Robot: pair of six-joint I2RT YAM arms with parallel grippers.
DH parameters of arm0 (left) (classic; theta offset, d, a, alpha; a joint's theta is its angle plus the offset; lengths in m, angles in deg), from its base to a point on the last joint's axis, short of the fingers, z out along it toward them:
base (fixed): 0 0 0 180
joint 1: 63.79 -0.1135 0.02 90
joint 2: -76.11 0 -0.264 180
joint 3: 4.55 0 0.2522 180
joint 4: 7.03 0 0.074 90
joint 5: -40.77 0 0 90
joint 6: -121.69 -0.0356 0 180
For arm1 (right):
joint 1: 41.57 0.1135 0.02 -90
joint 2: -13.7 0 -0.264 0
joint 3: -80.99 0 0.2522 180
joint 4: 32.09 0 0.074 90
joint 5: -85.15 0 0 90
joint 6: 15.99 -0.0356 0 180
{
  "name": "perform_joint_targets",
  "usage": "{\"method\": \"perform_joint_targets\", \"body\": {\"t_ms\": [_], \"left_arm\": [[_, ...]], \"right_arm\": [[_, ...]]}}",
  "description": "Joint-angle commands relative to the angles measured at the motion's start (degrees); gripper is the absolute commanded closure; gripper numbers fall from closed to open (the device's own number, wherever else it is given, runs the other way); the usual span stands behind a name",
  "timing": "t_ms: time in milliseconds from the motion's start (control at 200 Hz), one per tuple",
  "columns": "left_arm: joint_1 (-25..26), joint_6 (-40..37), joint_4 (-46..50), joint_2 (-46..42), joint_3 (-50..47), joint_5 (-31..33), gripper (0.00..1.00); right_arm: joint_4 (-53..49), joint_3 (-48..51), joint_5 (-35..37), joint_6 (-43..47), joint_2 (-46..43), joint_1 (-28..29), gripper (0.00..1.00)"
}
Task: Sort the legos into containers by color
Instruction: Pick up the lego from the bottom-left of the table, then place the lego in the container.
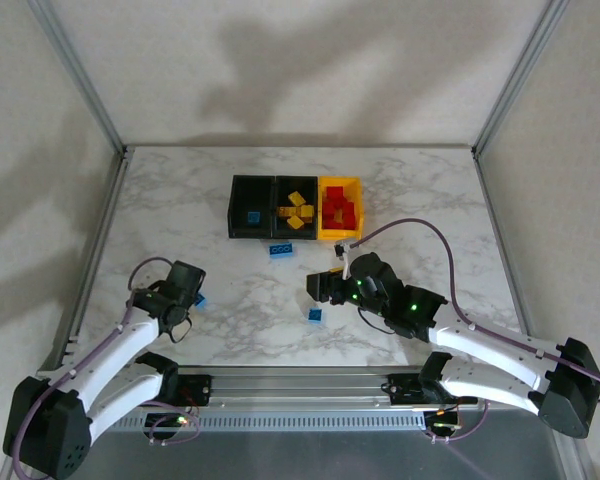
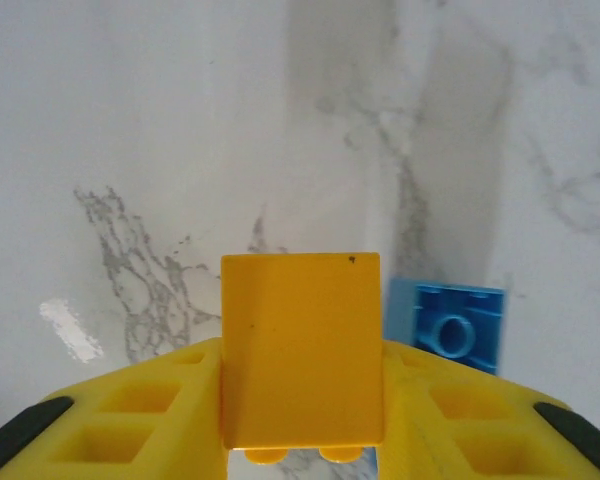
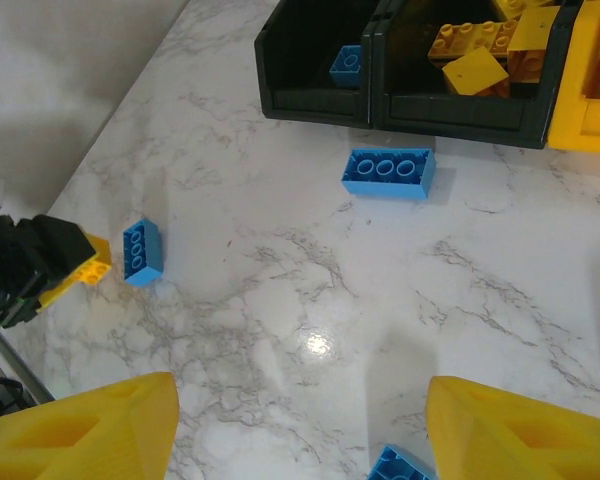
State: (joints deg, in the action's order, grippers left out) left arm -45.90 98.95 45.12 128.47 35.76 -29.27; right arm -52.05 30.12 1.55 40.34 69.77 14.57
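Listing one yellow brick (image 2: 300, 350): light, rigid, smooth plastic that probably slips if pinched on the studs, so it is best held across flat opposite walls. It sits near-left over the surface (image 1: 180, 200), clamped between the left fingers (image 2: 140, 405). The right fingers (image 3: 90, 430) are apart and empty.

Containers:
- left black bin (image 1: 232, 205): one blue brick (image 1: 252, 215)
- middle black bin (image 1: 295, 236): yellow bricks (image 1: 296, 210)
- right yellow bin (image 1: 338, 236): red bricks (image 1: 338, 210)

Three blue bricks (image 1: 280, 249) lie loose.
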Motion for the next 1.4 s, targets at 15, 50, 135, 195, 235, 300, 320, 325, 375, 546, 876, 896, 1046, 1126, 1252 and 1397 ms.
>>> {"method": "perform_joint_targets", "body": {"t_ms": [15, 50, 135, 195, 235, 300, 320, 325, 375, 546, 876, 896, 1046, 1126, 1252, 1397], "left_arm": [[-0.6, -2.3, 3.2, -1.1, 3.8, -0.3, 0.62], [-0.6, -2.7, 3.5, -1.1, 4.8, -0.5, 0.62], [-0.6, -3.5, 3.8, -0.9, 7.1, -0.7, 0.62], [-0.5, -3.9, 3.5, -0.6, 8.6, -1.6, 0.62], [-0.3, -4.4, 2.9, -0.3, 9.3, -2.3, 0.63], [0.2, -4.7, 1.8, 0.7, 10.7, -3.4, 0.63], [0.4, -4.8, 1.4, 1.2, 11.2, -3.6, 0.63], [0.5, -4.8, 1.3, 1.3, 11.3, -3.6, 0.63], [1.3, -5.2, 0.2, 2.8, 12.5, -4.0, 0.63], [6.5, -5.7, -3.1, 9.3, 18.2, -3.9, 0.63], [16.1, -8.7, -9.8, 26.2, 33.4, -5.6, 0.64], [16.6, -9.0, -10.1, 27.3, 34.6, -5.7, 0.64], [19.1, -11.7, -11.4, 37.0, 44.4, -7.4, 0.63], [19.8, -13.1, -11.9, 42.3, 49.4, -7.9, 0.63], [19.8, -15.5, -11.2, 50.8, 57.7, -9.0, 0.63], [19.4, -17.6, -8.9, 59.1, 66.1, -7.7, 0.63]], "right_arm": [[1.3, 0.7, 0.8, 0.4, 0.1, 0.5, 0.34], [1.2, 0.6, 0.8, 0.4, 0.1, 0.5, 0.34], [1.3, 0.4, 0.7, 0.6, 0.2, 0.5, 0.34], [1.3, 0.3, 0.7, 0.7, 0.0, 0.5, 0.34], [1.3, 0.4, 0.8, 0.7, -0.1, 0.5, 0.34], [1.3, 0.3, 0.9, 0.7, -0.2, 0.5, 0.34], [1.3, 0.3, 0.9, 0.7, -0.3, 0.4, 0.34], [1.2, 0.3, 0.9, 0.7, -0.3, 0.4, 0.34], [1.0, 0.2, 1.0, 0.6, -0.5, 0.1, 0.34], [-0.3, 0.0, 0.9, 0.2, -1.4, -1.2, 0.34], [-3.1, -0.6, 2.4, -0.3, -3.3, -3.3, 0.34], [-3.2, -0.5, 2.3, -0.5, -3.5, -3.4, 0.34], [-4.3, -0.8, 3.0, -1.5, -3.2, -4.5, 0.34], [-5.1, -1.1, 3.3, -2.3, -2.6, -5.0, 0.34], [-5.8, -1.5, 3.6, -2.7, -2.7, -5.2, 0.34], [-6.9, -1.2, 4.4, -3.2, -4.4, -5.3, 0.34]]}}
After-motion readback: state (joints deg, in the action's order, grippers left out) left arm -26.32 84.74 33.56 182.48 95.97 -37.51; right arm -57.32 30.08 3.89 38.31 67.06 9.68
